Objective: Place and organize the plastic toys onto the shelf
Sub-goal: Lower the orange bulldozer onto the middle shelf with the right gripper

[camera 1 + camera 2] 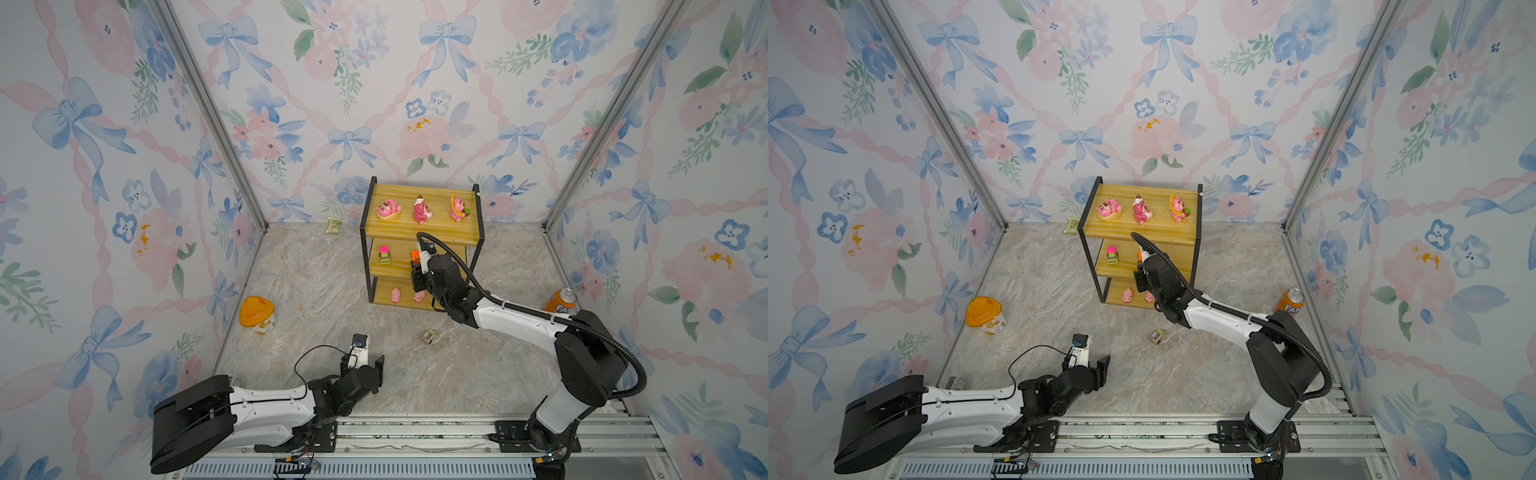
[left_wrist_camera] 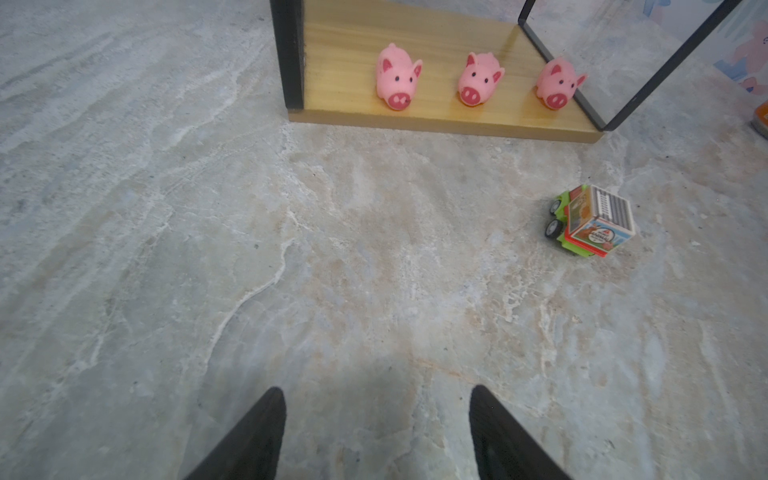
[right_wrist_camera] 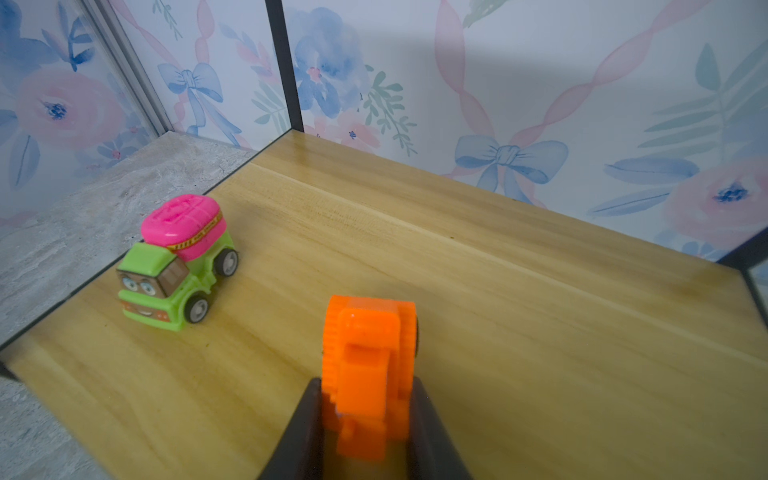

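Right claw [image 3: 368, 386]: closed on a small orange plastic car [image 3: 368, 345], held at the middle board of the three-tier shelf of yellow wooden boards in a thin black metal frame [image 1: 390, 230]; whether the wheels touch the wood cannot be told. To this claw's left on the same board, apart from it: a green plastic car with a pink drum [image 3: 178, 266], upright on its wheels. Above this claw, on the top board: three pink cartoon figurines [image 1: 422, 210] in a row. Below it, on the bottom board: three tiny pink pigs [image 2: 478, 79] in a row. Left claw [image 2: 376, 390]: open, empty, low over the marbled grey bench [image 2: 208, 249]. Ahead of it, toward the right arm's side and well apart: a grey-and-green boxy plastic car [image 2: 592, 222], upright on its wheels on the bench.
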Motion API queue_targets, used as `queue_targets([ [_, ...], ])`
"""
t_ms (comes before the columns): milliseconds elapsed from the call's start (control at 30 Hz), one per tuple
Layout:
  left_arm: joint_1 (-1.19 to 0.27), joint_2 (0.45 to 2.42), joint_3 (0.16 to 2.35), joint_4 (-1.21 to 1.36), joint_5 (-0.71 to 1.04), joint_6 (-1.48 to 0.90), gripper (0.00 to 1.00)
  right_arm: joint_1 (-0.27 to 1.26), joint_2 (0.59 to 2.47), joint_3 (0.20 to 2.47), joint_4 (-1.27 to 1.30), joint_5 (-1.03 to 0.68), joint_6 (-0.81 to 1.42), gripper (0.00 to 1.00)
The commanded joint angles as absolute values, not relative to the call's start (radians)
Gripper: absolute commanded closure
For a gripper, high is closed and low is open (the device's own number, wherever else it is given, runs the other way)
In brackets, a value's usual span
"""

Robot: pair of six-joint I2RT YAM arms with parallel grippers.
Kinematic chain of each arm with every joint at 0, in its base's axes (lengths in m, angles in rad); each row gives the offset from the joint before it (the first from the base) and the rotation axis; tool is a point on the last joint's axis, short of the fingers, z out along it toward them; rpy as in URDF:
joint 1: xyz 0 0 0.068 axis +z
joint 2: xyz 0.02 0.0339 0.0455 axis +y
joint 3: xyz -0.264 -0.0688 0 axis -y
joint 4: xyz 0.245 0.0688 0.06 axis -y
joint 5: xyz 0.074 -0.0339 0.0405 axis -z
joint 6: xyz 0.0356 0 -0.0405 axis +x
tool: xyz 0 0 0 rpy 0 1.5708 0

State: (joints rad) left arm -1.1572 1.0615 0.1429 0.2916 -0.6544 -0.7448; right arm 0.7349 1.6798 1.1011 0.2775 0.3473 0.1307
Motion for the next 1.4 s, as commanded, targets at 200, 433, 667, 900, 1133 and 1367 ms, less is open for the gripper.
queue_targets([
  [200, -1.149, 1.059, 0.138, 0.302, -0.673, -0.765, 0.29, 0.706, 1.677, 1.078, 0.213, 0.29, 0.128, 0.7],
  [433, -1.149, 1.058, 0.137, 0.302, -0.675, -0.764, 0.29, 0.706, 1.694, 1.089, 0.202, 0.247, 0.128, 0.69],
  [667, -1.149, 1.049, 0.13, 0.302, -0.678, -0.766, 0.29, 0.707, 1.709, 1.105, 0.196, 0.211, 0.13, 0.69],
  [900, -1.149, 1.034, 0.123, 0.302, -0.68, -0.766, 0.29, 0.711, 1.72, 1.12, 0.184, 0.203, 0.13, 0.66],
  [1133, -1.149, 1.023, 0.116, 0.302, -0.681, -0.767, 0.29, 0.713, 1.726, 1.125, 0.176, 0.216, 0.126, 0.56],
  [1367, -1.149, 1.027, 0.118, 0.302, -0.681, -0.766, 0.29, 0.713, 1.716, 1.115, 0.173, 0.224, 0.12, 0.5],
])
